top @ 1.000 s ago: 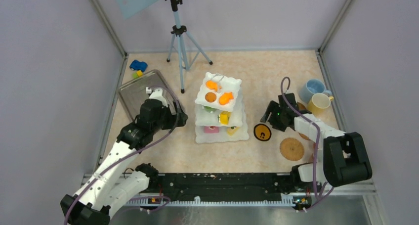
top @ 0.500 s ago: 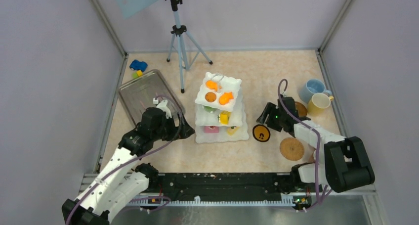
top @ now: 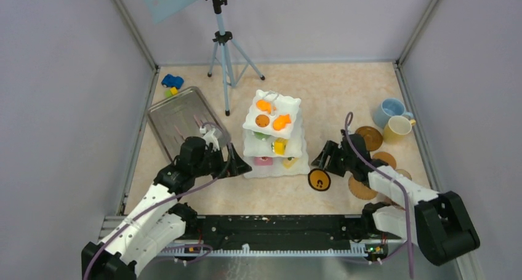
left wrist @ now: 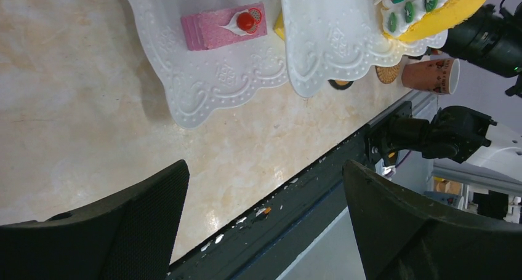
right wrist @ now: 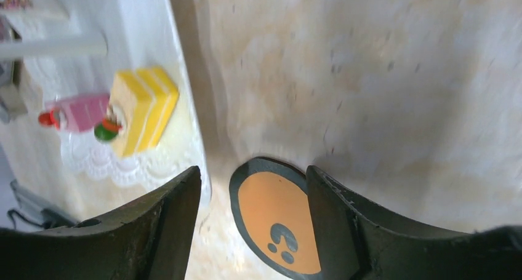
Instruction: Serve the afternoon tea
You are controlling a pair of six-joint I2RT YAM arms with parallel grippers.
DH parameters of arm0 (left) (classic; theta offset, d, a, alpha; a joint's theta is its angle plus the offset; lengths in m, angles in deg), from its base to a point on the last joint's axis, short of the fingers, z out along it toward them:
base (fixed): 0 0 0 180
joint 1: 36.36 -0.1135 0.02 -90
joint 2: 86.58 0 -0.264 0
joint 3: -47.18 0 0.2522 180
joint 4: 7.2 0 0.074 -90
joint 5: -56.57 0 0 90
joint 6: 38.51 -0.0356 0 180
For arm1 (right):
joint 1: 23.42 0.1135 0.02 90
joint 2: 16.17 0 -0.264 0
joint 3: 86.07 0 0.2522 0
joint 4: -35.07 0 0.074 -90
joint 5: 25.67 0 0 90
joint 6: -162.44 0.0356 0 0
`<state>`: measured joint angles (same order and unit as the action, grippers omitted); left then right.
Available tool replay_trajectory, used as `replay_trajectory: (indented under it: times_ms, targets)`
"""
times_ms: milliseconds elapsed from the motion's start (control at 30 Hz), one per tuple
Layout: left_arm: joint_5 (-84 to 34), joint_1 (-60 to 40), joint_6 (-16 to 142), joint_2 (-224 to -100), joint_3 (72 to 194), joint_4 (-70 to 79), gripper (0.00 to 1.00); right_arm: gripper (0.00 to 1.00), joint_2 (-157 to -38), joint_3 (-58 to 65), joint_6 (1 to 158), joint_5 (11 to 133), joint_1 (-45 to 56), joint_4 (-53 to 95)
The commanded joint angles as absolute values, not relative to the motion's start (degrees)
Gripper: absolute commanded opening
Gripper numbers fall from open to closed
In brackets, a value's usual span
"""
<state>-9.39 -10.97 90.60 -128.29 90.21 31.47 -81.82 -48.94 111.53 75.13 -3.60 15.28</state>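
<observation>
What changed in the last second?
Left hand, open, swung off the tray toward the near side, up to the base of the stand. Right hand pulled nearer and left, and the orange coaster came with it between its fingers; a firm grip isn't clear. Stand, cakes, mugs, tray unmoved.

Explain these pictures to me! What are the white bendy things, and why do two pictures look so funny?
The white bendy things are two robot arms, each ending in a two-finger gripper. The wide picture looks down from above the table. The other two come from little cameras on the arms' wrists, so the dark shapes at the bottom are the robot's own fingers. On the table are a white three-tier stand with toy pastries, three mugs, some brown coasters, a steel tray and a blue toy car. The left gripper is wide open and empty, beside the stand's bottom plate. The right gripper is part open at an orange disc with a black rim.
</observation>
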Motion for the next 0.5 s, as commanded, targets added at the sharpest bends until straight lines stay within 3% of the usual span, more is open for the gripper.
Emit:
replay_trajectory:
  times_ms: [0, 200, 367, 467]
  targets:
    - [-5.3, -11.0, 91.7, -128.8, 88.6, 25.4, 0.99, 0.63, -75.5, -56.0, 119.7, 80.9, 0.1, 11.5]
    - [-3.1, -10.9, 93.2, -127.7, 84.8, 21.8, 0.99, 0.64, -68.0, -55.8, 125.0, 81.4, 7.2, 9.1]
    - [-0.9, -10.9, 93.9, -126.5, 83.9, 21.2, 0.99, 0.72, -64.1, -44.7, 122.9, 60.6, 7.3, -19.8]
    - [-1.9, -10.8, 93.1, -125.3, 83.7, 22.5, 0.99, 0.76, -62.0, -44.7, 125.4, 60.9, 7.3, -25.2]
